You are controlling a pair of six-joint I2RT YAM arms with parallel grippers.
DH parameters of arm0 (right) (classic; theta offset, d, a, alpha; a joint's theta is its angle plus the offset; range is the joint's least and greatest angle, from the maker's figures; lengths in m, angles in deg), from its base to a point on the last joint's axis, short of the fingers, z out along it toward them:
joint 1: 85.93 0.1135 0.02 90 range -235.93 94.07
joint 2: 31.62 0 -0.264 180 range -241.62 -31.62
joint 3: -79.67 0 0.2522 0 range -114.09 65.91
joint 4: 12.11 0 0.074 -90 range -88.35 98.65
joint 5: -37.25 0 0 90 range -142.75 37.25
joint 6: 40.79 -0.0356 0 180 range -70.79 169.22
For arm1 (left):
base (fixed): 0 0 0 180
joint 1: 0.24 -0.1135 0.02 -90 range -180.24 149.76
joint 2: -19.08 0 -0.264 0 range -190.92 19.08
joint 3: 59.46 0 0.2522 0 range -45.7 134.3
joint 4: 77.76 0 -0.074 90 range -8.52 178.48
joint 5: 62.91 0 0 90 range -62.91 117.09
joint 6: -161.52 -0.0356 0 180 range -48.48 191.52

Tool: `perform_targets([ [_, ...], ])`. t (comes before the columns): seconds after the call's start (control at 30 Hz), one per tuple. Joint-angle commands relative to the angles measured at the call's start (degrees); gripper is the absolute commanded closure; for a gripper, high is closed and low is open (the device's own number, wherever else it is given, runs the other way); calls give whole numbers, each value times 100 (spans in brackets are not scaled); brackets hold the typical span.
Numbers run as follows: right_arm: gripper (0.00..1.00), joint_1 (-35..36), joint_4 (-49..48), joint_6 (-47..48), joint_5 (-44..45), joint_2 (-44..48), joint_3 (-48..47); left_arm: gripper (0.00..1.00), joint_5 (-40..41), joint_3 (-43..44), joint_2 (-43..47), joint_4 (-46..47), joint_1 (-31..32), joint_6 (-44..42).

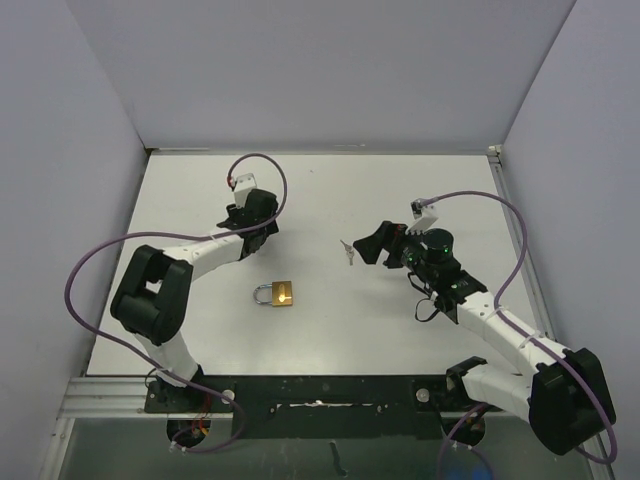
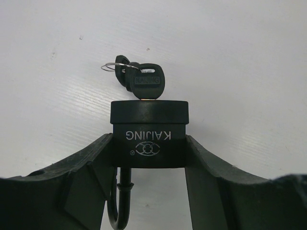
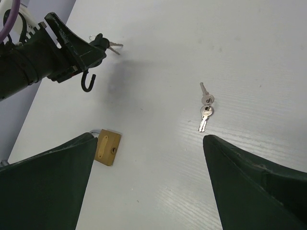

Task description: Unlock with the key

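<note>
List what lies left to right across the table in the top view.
In order: brass padlock with a silver shackle → pair of silver keys → open right gripper. The left gripper, shut on a black padlock, overlaps the brass one's span, so it is left out.

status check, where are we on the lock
Left gripper shut on black padlock, key stuck in it. Right gripper open above loose silver keys. Brass padlock on table, not in the way.
</note>
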Motion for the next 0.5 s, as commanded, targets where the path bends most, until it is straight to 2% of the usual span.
perform_targets([
  [0.0,2,-47,-248,65,-40,3,-14,100,35,346,-25,566,-17,134],
  [0.47,2,-121,-368,3,-136,-76,6,100,-290,1019,-962,817,88,249],
])
